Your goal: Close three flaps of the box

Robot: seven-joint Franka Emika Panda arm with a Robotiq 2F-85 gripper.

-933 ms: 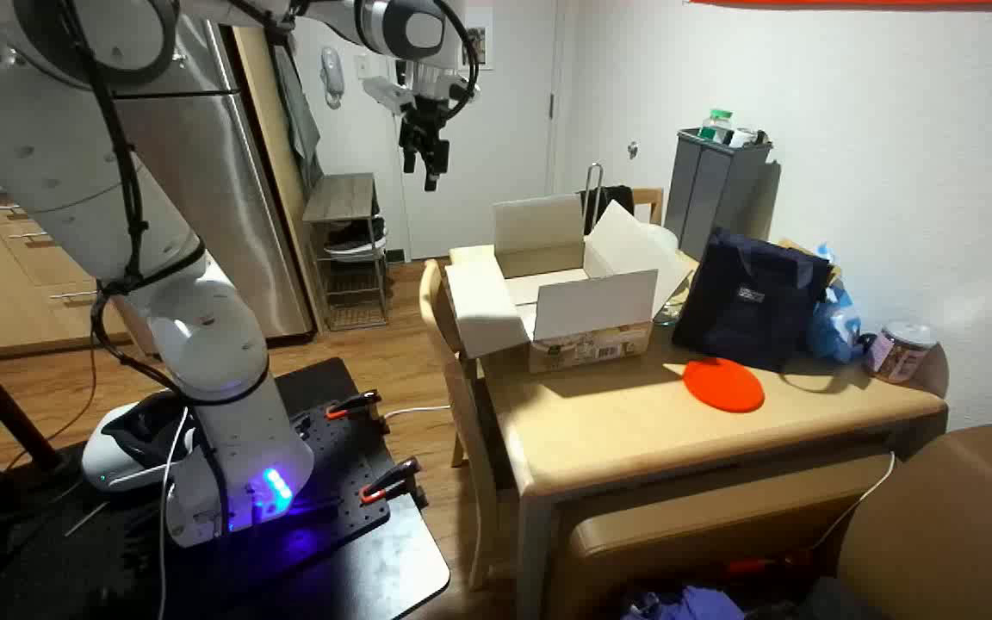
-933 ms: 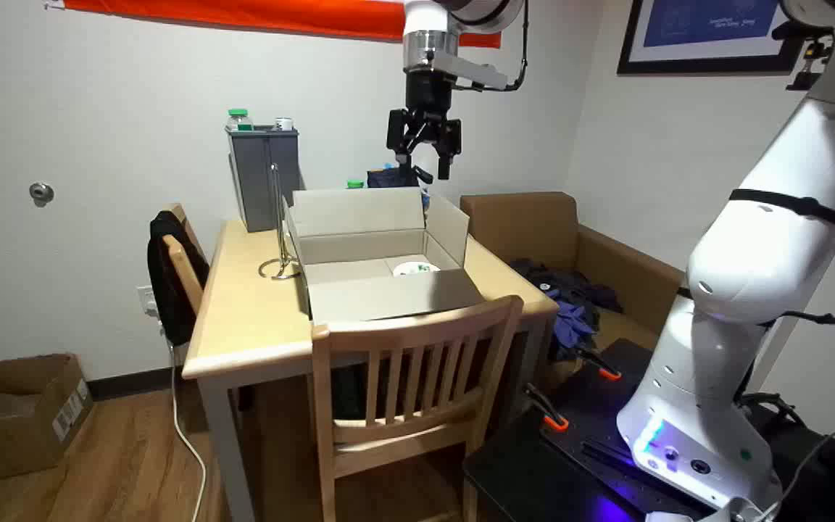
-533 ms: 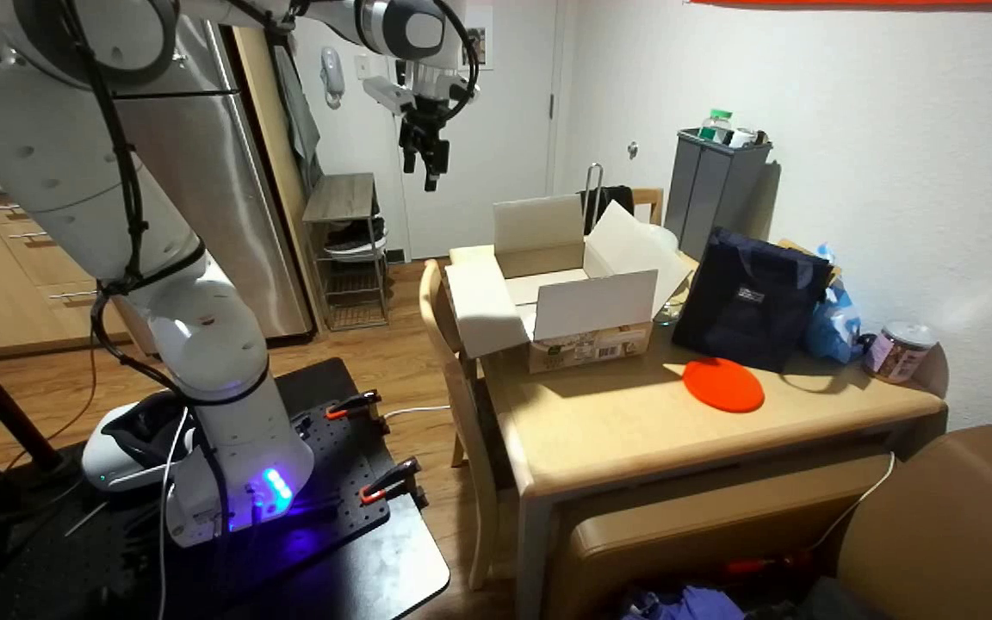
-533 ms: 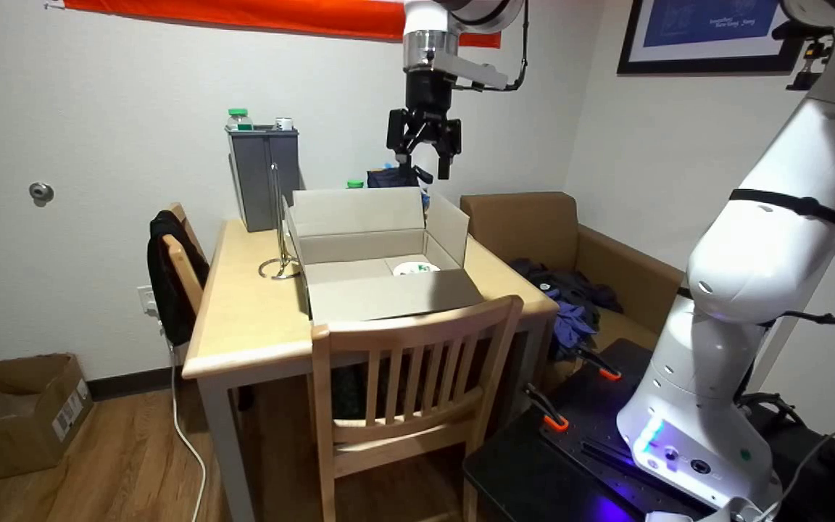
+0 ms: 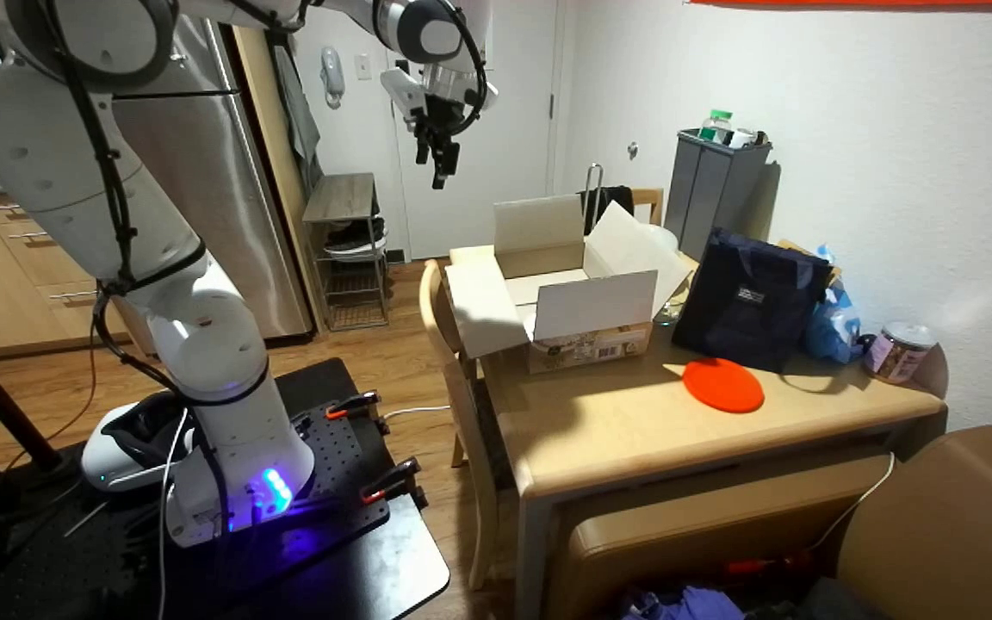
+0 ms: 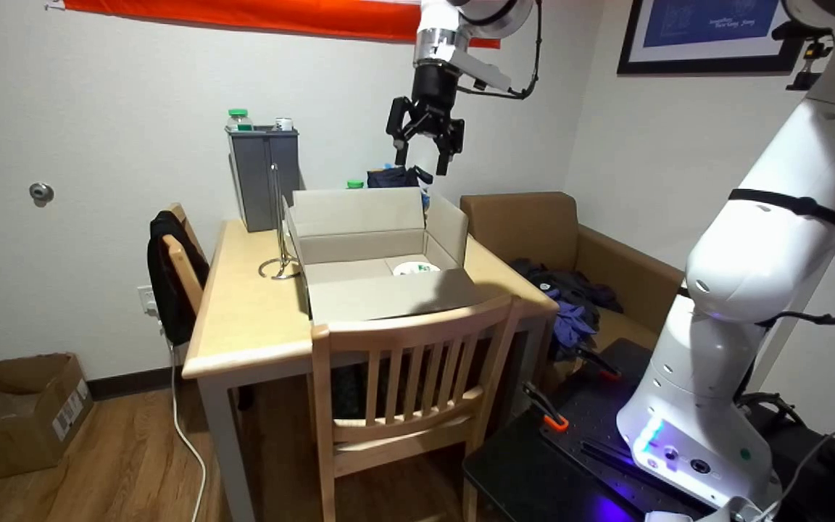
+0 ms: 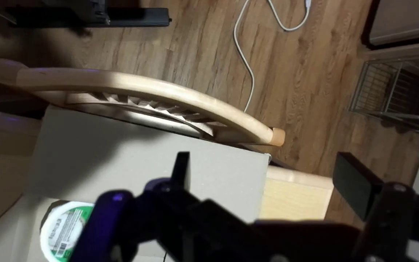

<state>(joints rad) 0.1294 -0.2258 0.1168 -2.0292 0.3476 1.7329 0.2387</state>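
Hanging higher than the box [image 5: 591, 346] and apart from it, the tool [image 6: 422, 161] stands spread wide. Below, a slatted wooden chair [image 6: 417, 325] stands close to a pale wooden surface [image 5: 634, 430], its back just beside the chair-side flap [image 5: 483, 306]; whether the two touch, I cannot tell. The box rests on that surface with four flaps open: the chair-side flap folds outward, the sofa-side flap [image 6: 449, 226] and the door-side flap [image 5: 539, 226] stand up, and the wall-side flap [image 5: 638, 250] leans outward. Near it, a red disc [image 5: 723, 385] lies flat and a dark navy bag [image 5: 737, 319] stands upright, with a lidded jar [image 5: 899, 353] farther along the wall [image 5: 858, 146]. Farther off, a brown sofa [image 6: 519, 232] bears rumpled clothes [image 6: 572, 319], a grey bin [image 6: 265, 181] stands by the wall, and a red banner [image 6: 280, 18] stretches across it.

Looking down, the wrist view shows a round tub [image 7: 66, 230] with a green label inside the box; in an exterior view the tub [image 6: 412, 269] appears smaller, while in an exterior view the sofa-side flap [image 5: 597, 303] hides it. A brown carton [image 6: 8, 435] sits on the floor [image 6: 120, 464] in an exterior view; a steel fridge [image 5: 195, 207] and a white wall phone [image 5: 332, 77] show in an exterior view, and a framed picture [image 6: 711, 32] hangs in an exterior view
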